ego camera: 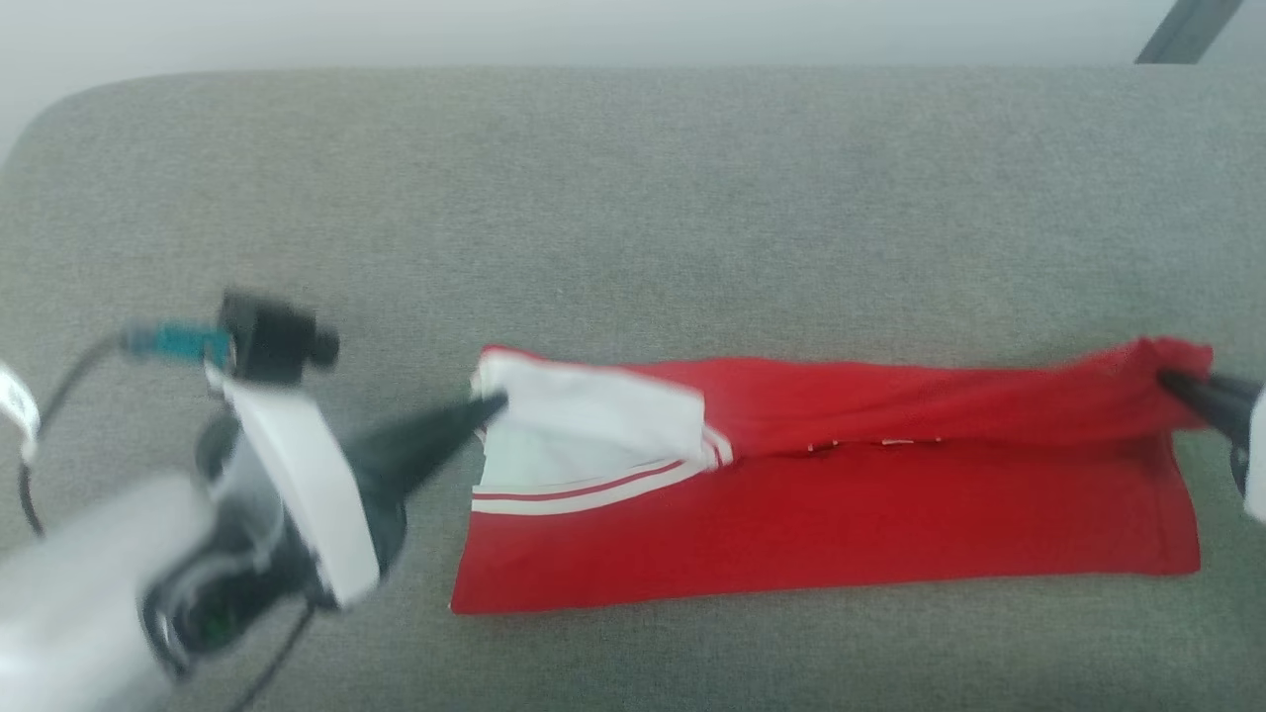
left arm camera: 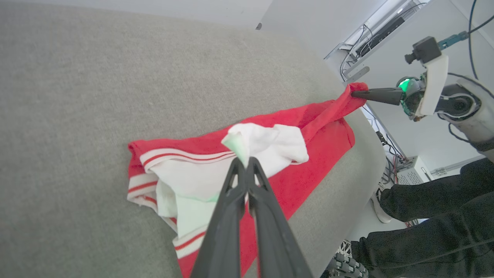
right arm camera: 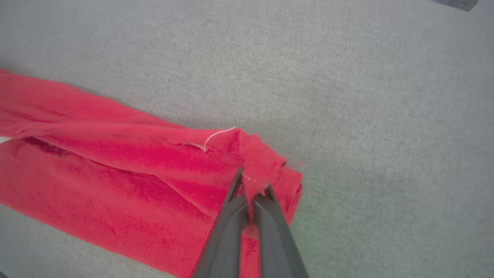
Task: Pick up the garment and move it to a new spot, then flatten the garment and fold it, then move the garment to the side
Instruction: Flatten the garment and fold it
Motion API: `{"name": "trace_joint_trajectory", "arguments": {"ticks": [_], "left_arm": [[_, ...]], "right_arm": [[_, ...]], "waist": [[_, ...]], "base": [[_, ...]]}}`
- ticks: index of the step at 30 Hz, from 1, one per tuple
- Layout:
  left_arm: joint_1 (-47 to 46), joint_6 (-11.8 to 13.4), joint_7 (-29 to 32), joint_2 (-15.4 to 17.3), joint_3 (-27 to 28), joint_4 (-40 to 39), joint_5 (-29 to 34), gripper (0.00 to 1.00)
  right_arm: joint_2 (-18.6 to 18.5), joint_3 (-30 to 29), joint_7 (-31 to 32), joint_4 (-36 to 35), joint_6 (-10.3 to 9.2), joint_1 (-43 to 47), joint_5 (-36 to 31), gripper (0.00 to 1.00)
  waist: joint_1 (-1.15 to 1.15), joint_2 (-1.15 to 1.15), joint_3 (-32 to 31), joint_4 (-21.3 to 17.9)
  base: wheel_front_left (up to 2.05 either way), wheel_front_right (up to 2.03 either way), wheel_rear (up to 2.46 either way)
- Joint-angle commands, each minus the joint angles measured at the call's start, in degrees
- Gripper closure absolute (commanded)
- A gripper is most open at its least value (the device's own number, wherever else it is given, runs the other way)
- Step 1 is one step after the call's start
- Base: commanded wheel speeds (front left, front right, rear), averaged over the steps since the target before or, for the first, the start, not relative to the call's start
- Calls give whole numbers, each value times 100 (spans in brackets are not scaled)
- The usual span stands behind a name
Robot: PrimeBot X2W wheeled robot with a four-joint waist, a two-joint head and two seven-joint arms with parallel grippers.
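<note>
The garment (ego camera: 841, 504) lies as a long red strip on the grey cushion (ego camera: 633, 198), with white sleeve fabric and striped trim at its left end. My left gripper (ego camera: 492, 403) is shut on the white sleeve at the far left corner. The left wrist view has the pinched white fabric (left arm camera: 266, 144) bunched at my closed tips (left arm camera: 246, 161). My right gripper (ego camera: 1167, 379) is shut on the far right corner, lifting red cloth. In the right wrist view that corner (right arm camera: 266, 166) is puckered between my right gripper's (right arm camera: 252, 184) closed tips. The garment's far edge is stretched between both grips.
The grey cushion's (left arm camera: 77, 96) rounded edge drops off just beyond the garment's right end (left arm camera: 347, 116). A person's dark-clad legs (left arm camera: 436, 216) stand beside that edge, with cables and equipment on the floor. Open cushion surface (right arm camera: 347, 77) stretches behind the garment.
</note>
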Motion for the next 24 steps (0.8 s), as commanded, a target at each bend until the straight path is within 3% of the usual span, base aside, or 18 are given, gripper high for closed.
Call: {"name": "trace_joint_trajectory", "arguments": {"ticks": [1, 8, 19, 20, 22, 23, 24], "left_arm": [[100, -11, -53, -12, -21, -32, -35, 100], [777, 10, -702, -37, -278, 72, 329, 100], [675, -2, -886, -940, -561, 1559, 728, 100], [664, -4, -926, -988, -567, 1631, 746, 93], [679, -6, -1050, -1053, -549, 1655, 710, 55], [708, -6, -1135, -1061, -514, 1647, 670, 7], [749, -7, -1214, -1053, -482, 1637, 646, 0]], "right_arm": [[-5, -13, -46, -10, 0, 90, 33, 100], [111, -509, -423, -173, 0, 911, -134, 100], [655, -427, -668, 226, 0, 660, -641, 100], [676, -413, -685, 240, 0, 645, -645, 87], [706, -429, -733, 220, 0, 638, -607, 44], [704, -459, -750, 203, 0, 662, -560, 2], [694, -493, -763, 185, 0, 703, -521, 0]], "waist": [[0, 0, -16, 23], [0, 0, 178, 60], [0, 0, 558, -59], [0, 0, 555, -63], [0, 0, 529, -65], [0, 0, 501, -59], [0, 0, 464, -48]], "base": [[0, 0, 0], [0, 0, 0], [0, 0, 0], [0, 0, 0], [0, 0, 0], [0, 0, 0], [0, 0, 0]]}}
